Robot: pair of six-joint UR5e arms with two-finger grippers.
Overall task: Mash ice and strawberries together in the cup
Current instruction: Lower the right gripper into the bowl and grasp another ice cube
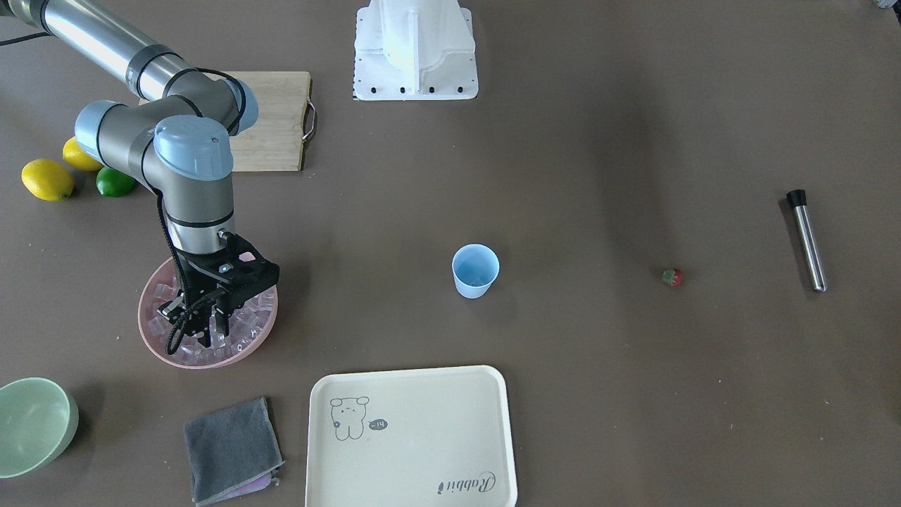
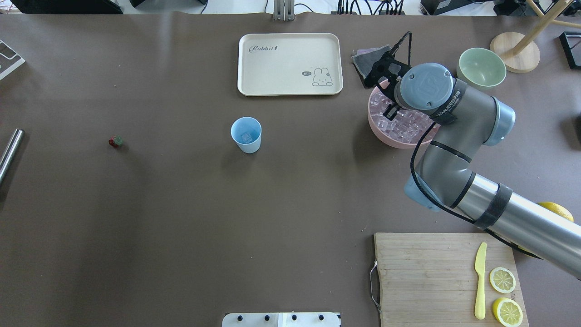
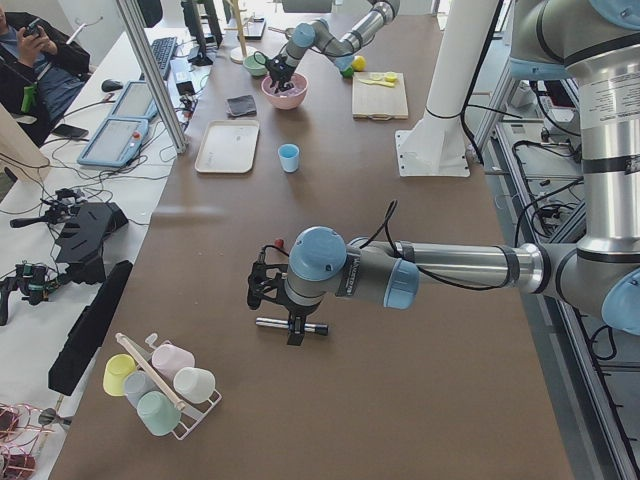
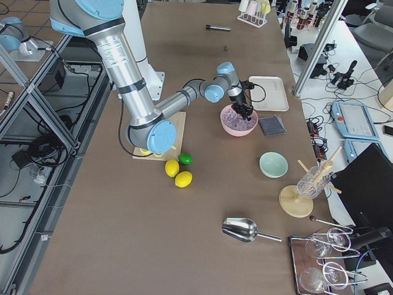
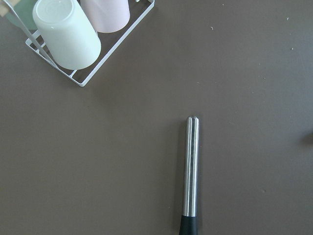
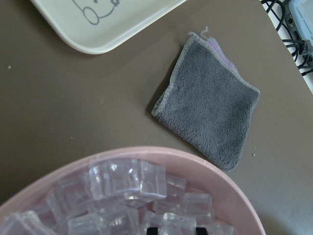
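Note:
The light blue cup [image 1: 476,271] stands upright mid-table, and the overhead view shows one ice cube [image 2: 246,136] in its bottom. More ice [image 6: 127,181] fills the pink bowl [image 1: 211,362]. My right gripper [image 1: 197,341] reaches down into that bowl, and in the right wrist view its fingertips sit close on either side of one cube, closing on it. The small red strawberry [image 1: 672,277] lies alone on the table, far from the cup. My left gripper [image 3: 290,325] hovers over a steel muddler [image 5: 191,166], and it is wide open.
A cream tray [image 1: 412,436] and a grey cloth [image 1: 232,451] lie near the pink bowl, with a pale green bowl [image 1: 35,422] beyond. A wooden cutting board [image 2: 445,277] carries lemon halves and a yellow knife. Two lemons [image 1: 47,179] and a lime [image 1: 115,182] sit nearby. A cup rack [image 5: 73,34] stands near the muddler.

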